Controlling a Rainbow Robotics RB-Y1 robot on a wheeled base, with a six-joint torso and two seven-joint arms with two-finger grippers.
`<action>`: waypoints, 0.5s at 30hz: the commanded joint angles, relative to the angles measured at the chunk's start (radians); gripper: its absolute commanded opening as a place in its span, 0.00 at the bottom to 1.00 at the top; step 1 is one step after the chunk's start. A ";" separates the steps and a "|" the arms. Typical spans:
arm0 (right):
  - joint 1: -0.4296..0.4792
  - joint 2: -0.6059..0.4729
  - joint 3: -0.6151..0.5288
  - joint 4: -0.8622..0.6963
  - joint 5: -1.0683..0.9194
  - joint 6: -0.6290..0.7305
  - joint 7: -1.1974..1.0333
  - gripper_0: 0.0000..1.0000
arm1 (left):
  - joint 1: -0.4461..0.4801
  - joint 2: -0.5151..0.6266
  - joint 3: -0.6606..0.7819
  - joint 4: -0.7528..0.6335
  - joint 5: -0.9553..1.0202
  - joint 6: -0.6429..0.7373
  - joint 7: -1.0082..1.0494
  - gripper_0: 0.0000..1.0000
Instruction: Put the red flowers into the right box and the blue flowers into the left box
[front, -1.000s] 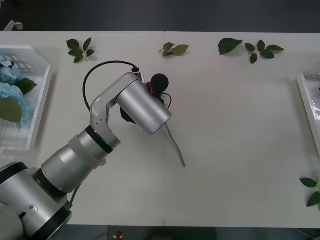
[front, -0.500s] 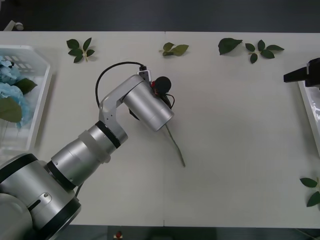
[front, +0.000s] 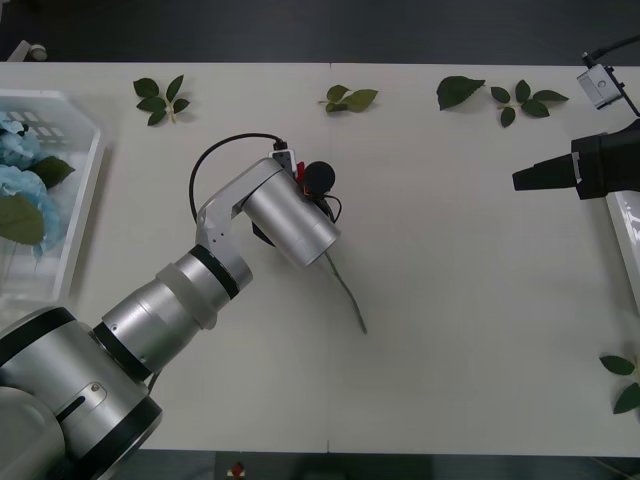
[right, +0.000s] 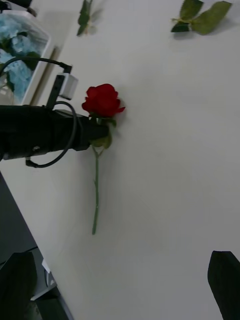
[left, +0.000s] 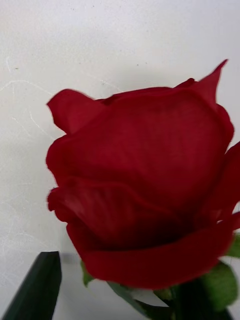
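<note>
From my seat this looks like a robot lab or test bench, not a home. The table is a wide, plain white top with a thin seam down its middle and a dark floor beyond its far edge. What lies on the table looks staged: fake leaf sprigs spaced along its far edge, a slotted white basket at its left end, a white tray at its right end. The silver arm over the table carries an exposed black cable looped to a small wrist unit. A caster wheel shows on the floor past the table's far left corner.
</note>
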 joint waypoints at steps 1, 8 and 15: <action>0.064 -0.018 -0.075 -0.071 -0.094 0.034 0.130 1.00 | -0.030 -0.012 -0.013 -0.016 -0.005 -0.007 -0.027 0.00; 0.182 -0.018 -0.170 -0.165 -0.209 0.077 0.296 1.00 | -0.030 -0.005 -0.013 -0.020 -0.006 -0.011 -0.030 0.00; 0.243 -0.038 -0.216 -0.223 -0.313 0.097 0.431 1.00 | -0.030 0.077 -0.013 -0.143 0.069 0.024 -0.047 0.00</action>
